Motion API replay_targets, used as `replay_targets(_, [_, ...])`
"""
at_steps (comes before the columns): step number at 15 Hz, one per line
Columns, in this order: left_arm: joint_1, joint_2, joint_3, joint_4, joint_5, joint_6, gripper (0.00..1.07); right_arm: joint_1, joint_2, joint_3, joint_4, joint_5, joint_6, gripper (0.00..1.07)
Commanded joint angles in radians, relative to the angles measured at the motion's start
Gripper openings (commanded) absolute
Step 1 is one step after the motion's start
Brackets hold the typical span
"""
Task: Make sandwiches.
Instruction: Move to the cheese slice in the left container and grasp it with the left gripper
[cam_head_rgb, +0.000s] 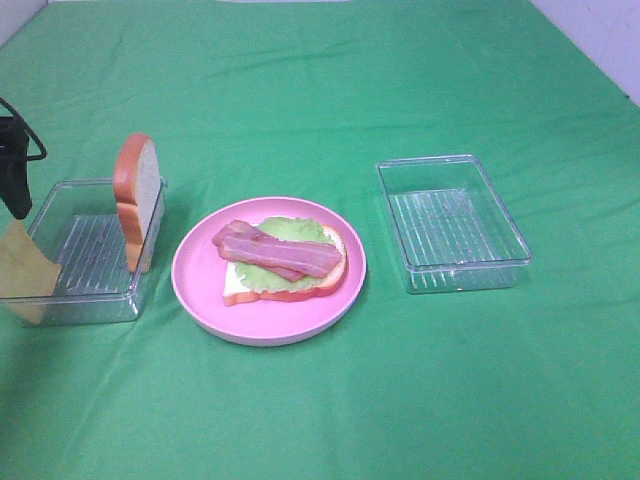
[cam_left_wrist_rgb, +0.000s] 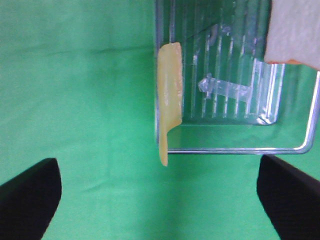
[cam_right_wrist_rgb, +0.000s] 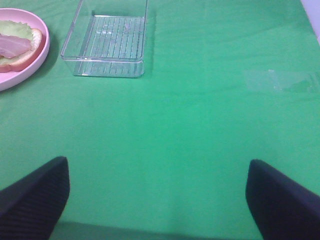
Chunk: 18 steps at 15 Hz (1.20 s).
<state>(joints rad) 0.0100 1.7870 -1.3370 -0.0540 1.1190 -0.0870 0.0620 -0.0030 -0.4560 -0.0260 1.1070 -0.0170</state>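
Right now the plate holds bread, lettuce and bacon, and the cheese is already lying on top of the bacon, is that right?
Not quite. The cheese is not on the bacon; it is draped over the wall of the left-hand tray, as the high camera and the left wrist view show. The plate does hold bread, lettuce and bacon.

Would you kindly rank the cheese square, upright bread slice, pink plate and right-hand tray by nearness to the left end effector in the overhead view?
From the left end effector:
1. Cheese square, right beside it, far left.
2. Upright bread slice, at the left tray's right wall.
3. Pink plate, centre.
4. Right-hand tray, far right.
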Motion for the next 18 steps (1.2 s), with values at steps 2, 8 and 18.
replay_targets(2, [0.018, 0.032, 0.007, -0.007, -0.024, 0.004, 1.0, -0.006, -0.028, 0.002, -0.001, -0.007, 0.0, 0.92])
replay_targets(8, [0.018, 0.1, 0.007, -0.048, -0.077, 0.033, 1.0, -0.006, -0.028, 0.002, -0.001, -0.007, 0.0, 0.92])
replay_targets(18, [0.018, 0.187, 0.007, -0.051, -0.138, 0.038, 0.92, -0.006, -0.028, 0.002, -0.001, -0.007, 0.0, 0.92])
